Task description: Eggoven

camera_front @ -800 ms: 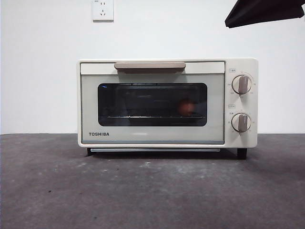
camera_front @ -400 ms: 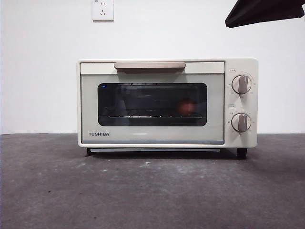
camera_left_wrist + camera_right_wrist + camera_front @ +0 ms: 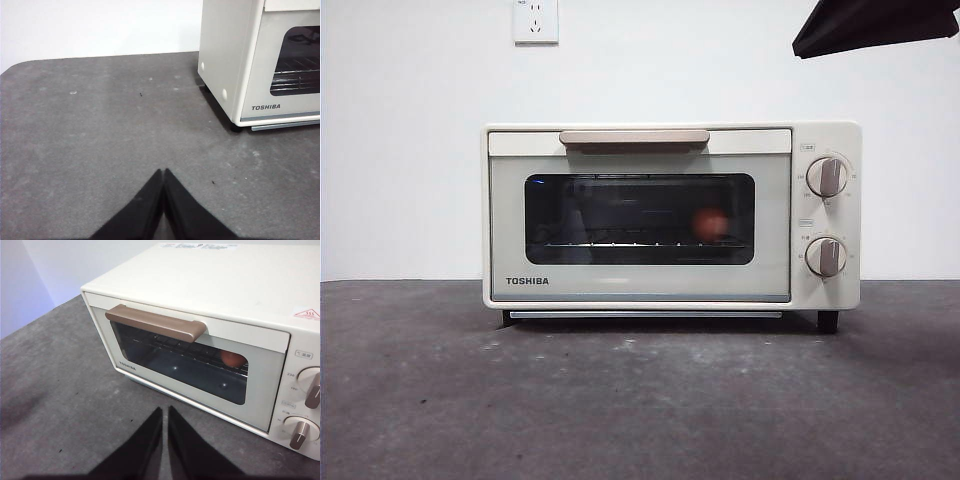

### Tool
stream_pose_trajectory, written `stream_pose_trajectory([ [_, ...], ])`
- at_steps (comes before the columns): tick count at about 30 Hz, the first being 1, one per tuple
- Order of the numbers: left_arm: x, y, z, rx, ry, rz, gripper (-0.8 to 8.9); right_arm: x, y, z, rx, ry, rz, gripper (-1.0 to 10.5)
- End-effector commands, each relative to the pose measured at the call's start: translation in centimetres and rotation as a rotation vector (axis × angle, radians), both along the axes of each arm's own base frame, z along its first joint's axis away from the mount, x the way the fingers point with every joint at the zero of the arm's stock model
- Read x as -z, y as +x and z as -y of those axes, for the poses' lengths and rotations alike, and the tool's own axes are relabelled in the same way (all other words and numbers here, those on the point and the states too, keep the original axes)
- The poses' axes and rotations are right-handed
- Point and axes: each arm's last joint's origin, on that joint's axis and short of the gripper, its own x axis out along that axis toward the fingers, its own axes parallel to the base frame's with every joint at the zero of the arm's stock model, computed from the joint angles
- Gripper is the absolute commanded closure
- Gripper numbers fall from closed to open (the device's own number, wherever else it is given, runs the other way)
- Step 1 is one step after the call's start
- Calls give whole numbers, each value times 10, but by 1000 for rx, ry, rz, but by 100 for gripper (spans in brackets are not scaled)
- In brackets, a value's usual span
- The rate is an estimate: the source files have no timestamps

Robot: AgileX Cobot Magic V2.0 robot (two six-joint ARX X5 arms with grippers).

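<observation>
My right gripper (image 3: 164, 412) hangs above and before the oven (image 3: 670, 215), jaws pressed nearly together, empty. My left gripper (image 3: 163, 175), jaws closed on nothing, hovers low over the grey table (image 3: 640, 400), the oven at two o'clock. The egg (image 3: 711, 223) sits on the rack behind the shut door. White wall behind, with a socket (image 3: 536, 20).

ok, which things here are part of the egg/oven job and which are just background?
Job:
- egg, on the rack behind the shut door
- toaster oven
- right gripper, shut, facing the door
- left gripper, shut, off to the oven's side

Background:
- wall socket
- table
</observation>
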Motion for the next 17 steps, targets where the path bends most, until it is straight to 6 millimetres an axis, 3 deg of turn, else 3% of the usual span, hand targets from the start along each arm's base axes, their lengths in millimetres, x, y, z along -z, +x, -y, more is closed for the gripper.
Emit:
stream_pose_trajectory([
  [1,7,1,0,-3,-3,-17,808,-5,-1,2,3,-9,46,944],
  [8,7,1,0,-3,-3,-17,808,-14,-10,41,128,-12,168,944],
  [12,7,1,0,-3,-3,-17,808,-2,-21,67,226,-21,222,944],
  [17,7,1,0,-3,-3,-17,808,29,-35,90,396,-71,323,944],
])
